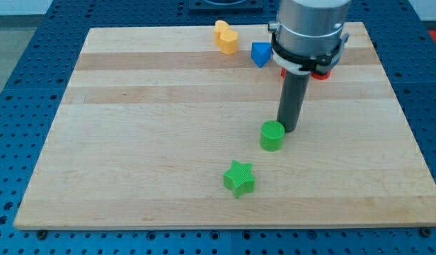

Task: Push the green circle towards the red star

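My tip (288,129) touches green circle (272,135) at its upper right | red star (318,71) mostly hidden behind rod; push barely begun | end effector: bare rod, holding nothing

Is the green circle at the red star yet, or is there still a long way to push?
Done: my tip is right beside the green circle, on its upper right.
In hand: nothing shows a push toward the star yet.
Left: almost all of it. The red block peeks out behind my arm near the view's top, its shape hidden, and the circle is well below it. My tip sits on the wrong side, so it probably must go around first.
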